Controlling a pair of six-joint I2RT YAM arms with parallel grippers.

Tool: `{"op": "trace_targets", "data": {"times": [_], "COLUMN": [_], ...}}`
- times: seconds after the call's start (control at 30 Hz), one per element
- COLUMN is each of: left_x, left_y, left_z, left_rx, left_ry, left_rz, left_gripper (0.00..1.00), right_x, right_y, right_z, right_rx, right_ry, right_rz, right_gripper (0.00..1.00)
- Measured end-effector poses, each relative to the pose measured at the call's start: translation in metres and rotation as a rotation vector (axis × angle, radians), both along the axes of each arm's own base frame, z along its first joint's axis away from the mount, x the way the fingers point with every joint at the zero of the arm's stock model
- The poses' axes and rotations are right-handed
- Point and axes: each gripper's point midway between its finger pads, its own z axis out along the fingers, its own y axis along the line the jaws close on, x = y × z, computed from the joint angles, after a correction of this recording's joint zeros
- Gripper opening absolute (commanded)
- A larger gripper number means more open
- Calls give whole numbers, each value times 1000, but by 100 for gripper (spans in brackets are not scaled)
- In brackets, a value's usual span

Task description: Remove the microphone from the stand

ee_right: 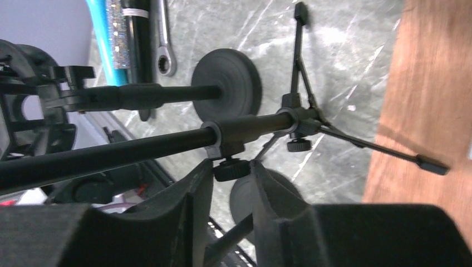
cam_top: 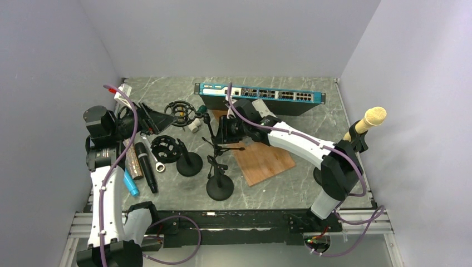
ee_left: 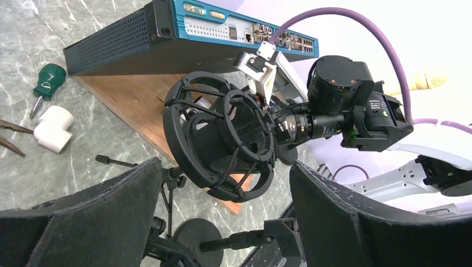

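A gold-headed microphone (cam_top: 372,118) sits tilted in a clip on a stand at the far right, away from both grippers. In the middle stands a black tripod stand (cam_top: 214,142) with a long pole (ee_right: 167,142). My right gripper (cam_top: 222,132) is at that pole, and in the right wrist view its jaws (ee_right: 232,167) are closing on the pole's small black knob (ee_right: 232,170). My left gripper (cam_top: 161,118) is open wide. An empty black shock mount (ee_left: 222,139) hangs just ahead of its fingertips, not between them.
A blue network switch (cam_top: 261,95) lies along the back and a wooden board (cam_top: 266,161) lies under the right arm. Two round-base stands (cam_top: 189,165) (cam_top: 220,188) stand at centre. A black microphone (cam_top: 146,167), a wrench (cam_top: 156,161), a green screwdriver (ee_left: 47,78) and a white elbow (ee_left: 53,128) lie on the left.
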Motion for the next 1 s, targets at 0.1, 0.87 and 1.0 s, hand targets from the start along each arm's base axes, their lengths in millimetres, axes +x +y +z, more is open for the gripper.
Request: {"op": "trace_targets", "data": {"times": [0.1,0.87,1.0], "left_x": [0,0,0], "left_y": [0,-1,-1], "left_z": [0,0,0], "left_rx": [0,0,0], "left_ry": [0,1,1], "left_rz": [-1,-2,-3], "left_gripper": [88,87,87], "right_x": [-1,-6,-6], "right_y": [2,3,4], "right_z": [0,4,4], "right_rx": [13,-355,-352], "right_ry": [4,-484,-482], "right_rz": [6,30,32], "right_gripper": [4,0,0]}}
